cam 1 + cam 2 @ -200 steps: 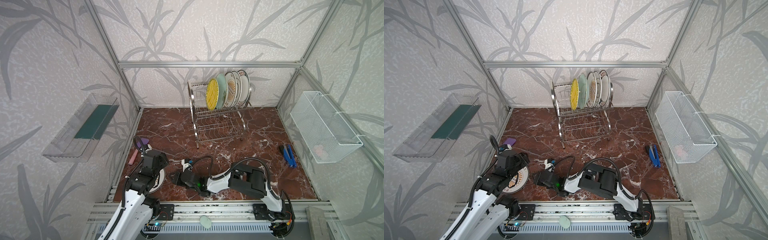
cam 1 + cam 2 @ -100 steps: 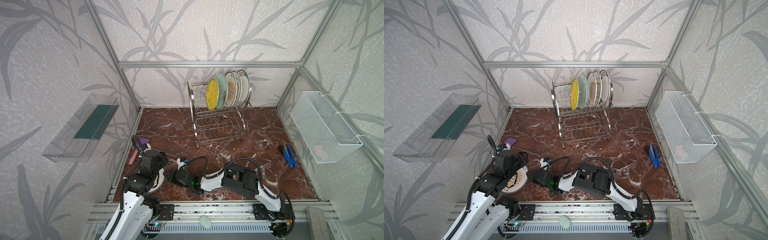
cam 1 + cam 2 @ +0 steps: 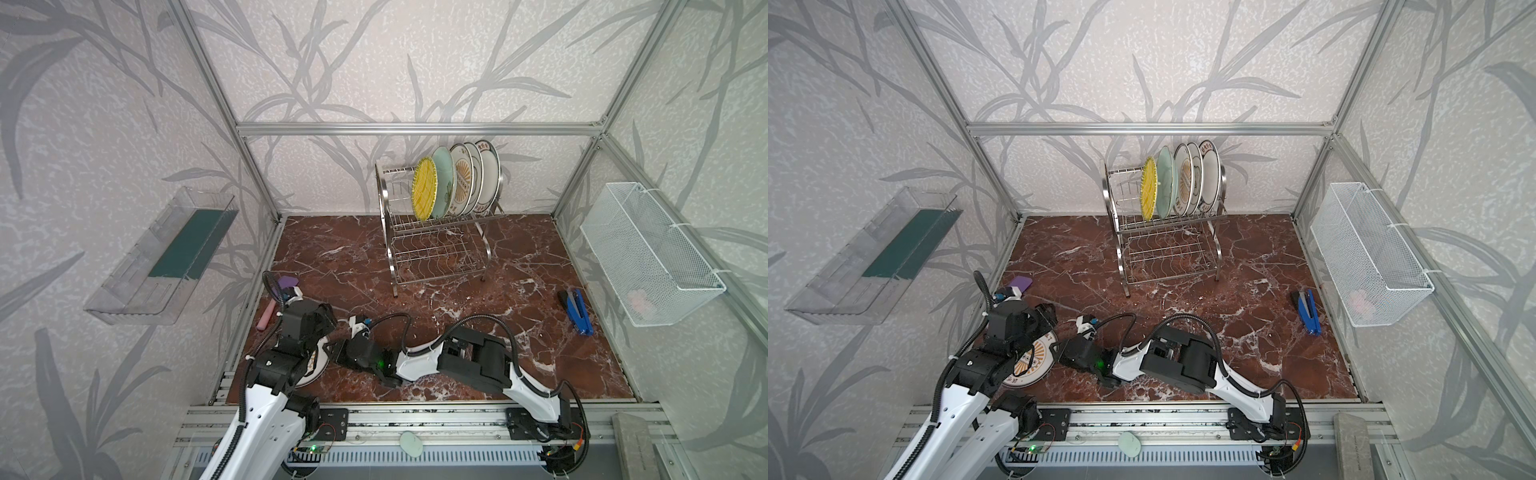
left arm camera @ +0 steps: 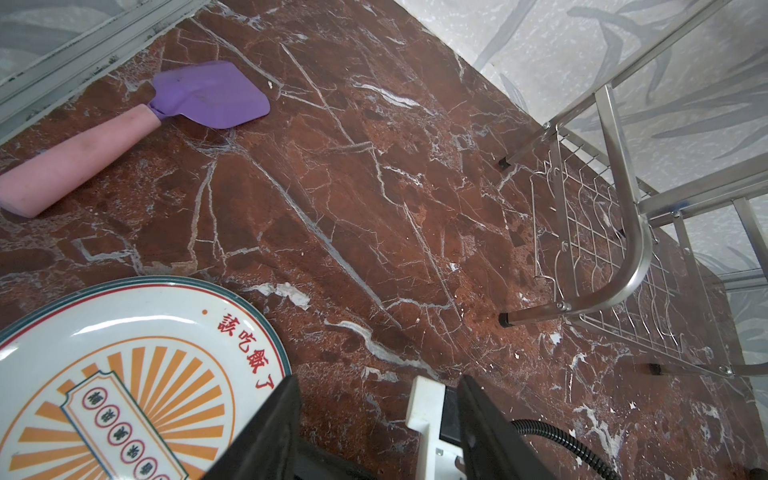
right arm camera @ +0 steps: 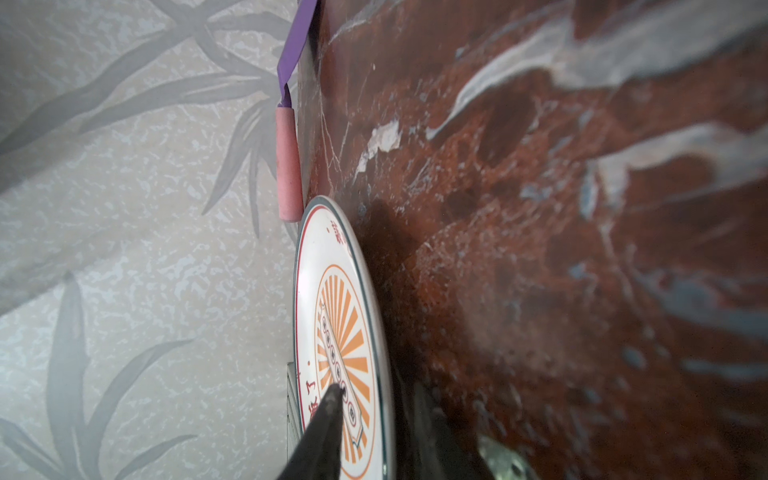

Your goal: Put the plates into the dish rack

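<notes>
Right gripper (image 5: 376, 399), slid leftward since a second ago, straddles the rim of the sunburst plate (image 4: 124, 374) lying flat well front-left of the dish rack (image 3: 440, 222), though I cannot tell if it is clenched; left gripper (image 4: 378, 386) released beside it; a shallow bite risks slipping.

Both top views are bright, evenly lit by soft, diffuse light; shadows under the dish rack (image 3: 436, 249) stay faint. Its steel gleams, and the worktop (image 3: 519, 257) carries a mild sheen. The wide lens splays the frame posts (image 3: 216, 85) toward 10 and 2 o'clock. The left wrist view is sharp, with white glare on the plate (image 4: 137, 328) at 8 o'clock. In the right wrist view the worktop blurs at 3 o'clock, a dark shadow hugs the plate's rim, and the right pincer (image 5: 376, 390) at 6 o'clock is out of focus.
</notes>
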`<state>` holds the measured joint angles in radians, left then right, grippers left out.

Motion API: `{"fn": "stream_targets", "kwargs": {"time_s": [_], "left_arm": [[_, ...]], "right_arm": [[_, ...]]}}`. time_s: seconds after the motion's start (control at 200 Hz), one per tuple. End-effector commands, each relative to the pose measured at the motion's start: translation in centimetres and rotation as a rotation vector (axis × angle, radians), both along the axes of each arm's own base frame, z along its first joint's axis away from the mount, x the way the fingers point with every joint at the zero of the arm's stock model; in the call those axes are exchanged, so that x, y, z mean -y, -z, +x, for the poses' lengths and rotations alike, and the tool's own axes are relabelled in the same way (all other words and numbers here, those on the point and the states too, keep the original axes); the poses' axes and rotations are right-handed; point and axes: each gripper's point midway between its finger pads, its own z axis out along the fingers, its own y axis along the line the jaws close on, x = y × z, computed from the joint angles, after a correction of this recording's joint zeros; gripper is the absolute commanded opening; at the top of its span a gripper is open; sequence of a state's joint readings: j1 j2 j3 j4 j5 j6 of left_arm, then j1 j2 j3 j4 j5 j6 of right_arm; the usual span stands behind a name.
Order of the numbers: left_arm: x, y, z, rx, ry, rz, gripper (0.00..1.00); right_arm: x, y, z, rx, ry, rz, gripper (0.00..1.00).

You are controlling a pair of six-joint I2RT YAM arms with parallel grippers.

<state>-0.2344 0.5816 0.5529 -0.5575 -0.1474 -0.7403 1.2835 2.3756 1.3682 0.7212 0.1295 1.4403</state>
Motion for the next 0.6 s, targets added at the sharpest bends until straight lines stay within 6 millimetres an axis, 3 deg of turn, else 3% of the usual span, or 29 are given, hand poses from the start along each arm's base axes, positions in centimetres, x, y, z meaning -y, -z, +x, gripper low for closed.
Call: {"fn": "stream_targets", "kwargs": {"time_s": [0.0,0.595], "left_arm": [[-0.1,-1.0,0.0,0.022,0.000,-0.001,0.59],[0.3,-0.7,0.0,0.013,0.021,-0.014,0.58]], "right_arm": [[1.4,4.4,0.5,-0.040,0.016,-0.116,0.27],[1.4,5.4,1.0,-0.039,0.003,-0.143,0.16]]}}
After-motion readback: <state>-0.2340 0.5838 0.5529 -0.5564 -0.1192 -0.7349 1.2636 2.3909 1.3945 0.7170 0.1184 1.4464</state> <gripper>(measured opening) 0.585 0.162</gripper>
